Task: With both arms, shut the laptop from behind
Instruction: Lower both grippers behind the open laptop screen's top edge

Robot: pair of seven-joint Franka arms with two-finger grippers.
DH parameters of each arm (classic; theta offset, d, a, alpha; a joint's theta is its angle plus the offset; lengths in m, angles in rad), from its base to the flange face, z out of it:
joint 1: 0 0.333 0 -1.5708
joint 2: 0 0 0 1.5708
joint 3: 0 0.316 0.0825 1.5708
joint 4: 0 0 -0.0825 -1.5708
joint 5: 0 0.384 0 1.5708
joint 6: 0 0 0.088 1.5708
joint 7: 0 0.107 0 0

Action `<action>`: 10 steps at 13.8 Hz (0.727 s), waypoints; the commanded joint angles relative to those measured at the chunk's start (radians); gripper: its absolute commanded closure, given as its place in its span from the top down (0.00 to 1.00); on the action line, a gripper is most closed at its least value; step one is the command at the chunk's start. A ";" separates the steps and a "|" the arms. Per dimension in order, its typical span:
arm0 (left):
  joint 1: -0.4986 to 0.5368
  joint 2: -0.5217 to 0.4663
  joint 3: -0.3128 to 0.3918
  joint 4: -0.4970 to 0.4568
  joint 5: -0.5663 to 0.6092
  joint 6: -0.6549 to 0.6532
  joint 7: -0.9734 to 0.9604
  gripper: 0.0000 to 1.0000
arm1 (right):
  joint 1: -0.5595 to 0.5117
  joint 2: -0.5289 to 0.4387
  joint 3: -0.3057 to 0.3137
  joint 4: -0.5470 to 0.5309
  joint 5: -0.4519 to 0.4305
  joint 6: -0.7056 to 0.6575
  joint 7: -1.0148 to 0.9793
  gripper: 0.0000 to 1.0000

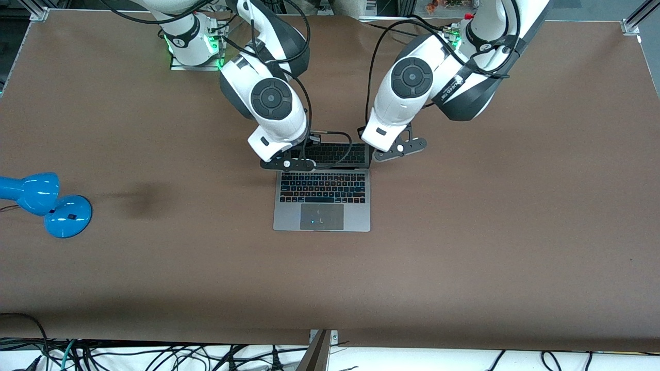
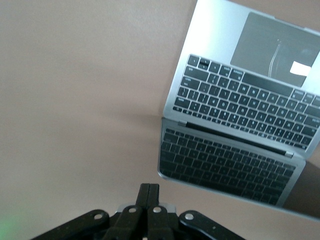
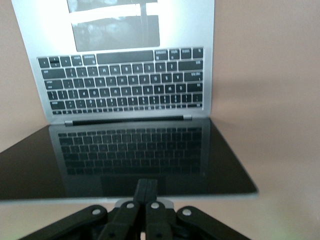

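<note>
The silver-grey laptop [image 1: 322, 206] lies open in the middle of the table, its dark screen tilted up and mirroring the black keys. My right gripper [image 1: 287, 164] is shut and empty, over the screen's top edge at the corner toward the right arm's end; in the right wrist view its shut fingertips [image 3: 146, 184] overlap the top edge of the laptop [image 3: 125, 90]. My left gripper [image 1: 400, 148] is shut and empty, over the table just off the screen's corner toward the left arm's end. In the left wrist view the gripper [image 2: 149, 187] stands apart from the laptop [image 2: 240, 95].
A blue desk lamp [image 1: 46, 203] lies at the table's edge toward the right arm's end. The brown table [image 1: 464, 232] stretches around the laptop. Loose cables [image 1: 154, 355] hang below the table's edge nearest the front camera.
</note>
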 commanded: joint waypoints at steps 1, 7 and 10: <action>0.001 -0.016 -0.021 0.002 0.000 -0.018 -0.010 0.00 | -0.008 -0.025 -0.010 0.029 0.038 -0.098 -0.029 0.01; -0.025 0.022 -0.019 -0.010 -0.009 0.051 -0.055 0.00 | 0.002 -0.009 -0.004 -0.022 0.038 -0.112 -0.018 0.01; -0.038 0.043 -0.018 -0.008 -0.001 0.067 -0.057 0.00 | 0.007 -0.002 -0.004 -0.047 0.032 -0.101 -0.020 0.01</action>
